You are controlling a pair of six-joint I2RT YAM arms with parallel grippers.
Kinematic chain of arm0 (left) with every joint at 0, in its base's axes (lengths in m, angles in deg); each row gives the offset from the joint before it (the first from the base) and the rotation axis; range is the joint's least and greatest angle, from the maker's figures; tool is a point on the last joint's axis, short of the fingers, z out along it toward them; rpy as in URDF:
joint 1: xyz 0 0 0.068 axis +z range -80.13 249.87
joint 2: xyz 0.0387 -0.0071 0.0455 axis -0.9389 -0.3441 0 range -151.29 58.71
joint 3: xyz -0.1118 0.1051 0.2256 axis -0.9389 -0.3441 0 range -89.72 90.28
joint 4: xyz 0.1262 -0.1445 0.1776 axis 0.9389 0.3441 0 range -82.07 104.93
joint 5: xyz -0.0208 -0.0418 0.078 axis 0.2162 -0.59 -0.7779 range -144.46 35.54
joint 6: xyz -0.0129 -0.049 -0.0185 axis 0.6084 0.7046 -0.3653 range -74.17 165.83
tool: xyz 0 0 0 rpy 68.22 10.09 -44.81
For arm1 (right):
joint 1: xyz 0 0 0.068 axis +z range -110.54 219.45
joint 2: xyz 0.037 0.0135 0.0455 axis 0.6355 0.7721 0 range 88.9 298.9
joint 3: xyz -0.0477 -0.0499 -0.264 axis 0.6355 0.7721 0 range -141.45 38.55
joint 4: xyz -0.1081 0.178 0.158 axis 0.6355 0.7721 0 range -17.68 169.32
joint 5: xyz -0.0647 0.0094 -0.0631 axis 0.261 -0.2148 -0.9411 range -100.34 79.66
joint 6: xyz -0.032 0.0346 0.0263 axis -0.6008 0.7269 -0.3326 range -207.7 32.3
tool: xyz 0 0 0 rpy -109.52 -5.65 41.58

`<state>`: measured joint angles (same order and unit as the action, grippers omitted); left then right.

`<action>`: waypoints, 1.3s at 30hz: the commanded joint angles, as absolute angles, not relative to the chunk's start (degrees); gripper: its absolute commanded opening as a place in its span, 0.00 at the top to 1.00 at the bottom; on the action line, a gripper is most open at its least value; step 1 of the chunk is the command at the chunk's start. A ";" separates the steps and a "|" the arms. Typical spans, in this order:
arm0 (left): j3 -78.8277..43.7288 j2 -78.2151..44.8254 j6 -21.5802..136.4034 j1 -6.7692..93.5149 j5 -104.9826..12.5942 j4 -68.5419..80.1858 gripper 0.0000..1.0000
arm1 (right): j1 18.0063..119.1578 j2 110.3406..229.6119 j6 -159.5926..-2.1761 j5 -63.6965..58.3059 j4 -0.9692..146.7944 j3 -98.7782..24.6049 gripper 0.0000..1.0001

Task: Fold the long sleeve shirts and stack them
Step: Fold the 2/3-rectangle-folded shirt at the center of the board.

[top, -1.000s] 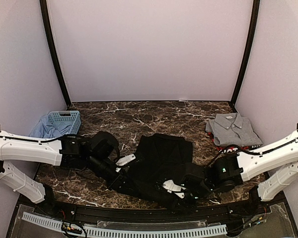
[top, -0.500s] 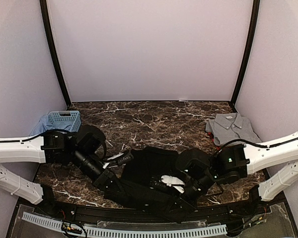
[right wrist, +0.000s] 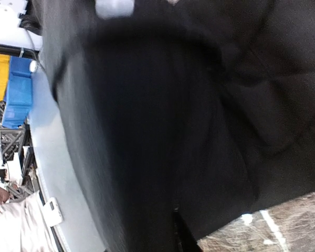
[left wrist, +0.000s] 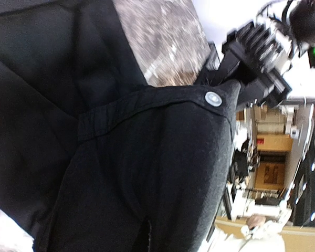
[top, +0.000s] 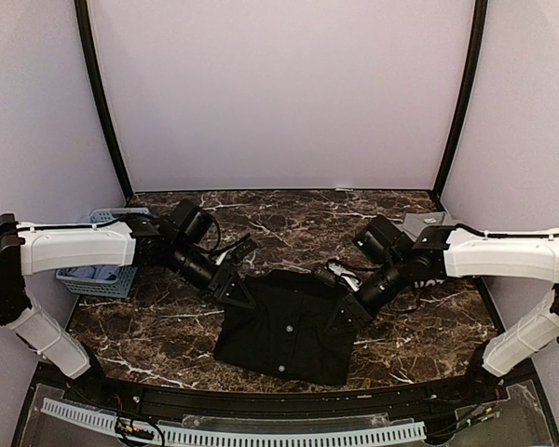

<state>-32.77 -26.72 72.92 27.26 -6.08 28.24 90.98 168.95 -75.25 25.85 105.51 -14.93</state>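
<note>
Black shirt [top: 289, 335], spread on the marbled worktop [top: 289, 223] in the lower centre of the overhead view, with its upper edge drawn between the two arms. The upper left corner of the black shirt is clamped in the closed left pincer [top: 239, 291]. The right pincer [top: 347, 315] is set against the upper right corner. Its jaws are opening, and the right wrist view is filled with blurred black cloth. Two pale buttons [top: 288, 328] are seen down the middle of the garment, and a further one is shown in the left wrist view, close to the opposite pincer. A grey shirt [top: 421, 222] is partly hidden by the right arm at the right of the frame. A light-blue basket [top: 95, 277] is partly covered by the left arm at the left edge.
</note>
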 commanded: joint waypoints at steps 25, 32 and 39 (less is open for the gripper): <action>-8.40 -57.81 62.90 39.30 -2.23 33.26 0.78 | 71.90 186.08 -76.72 25.61 94.22 -20.76 0.90; -6.64 -59.49 61.09 41.37 -8.05 36.00 0.63 | 71.27 192.92 -77.83 23.85 93.74 -24.67 0.85; -5.46 -59.85 60.92 43.56 -14.15 37.76 0.44 | 71.18 195.67 -77.82 17.76 95.80 -27.55 0.84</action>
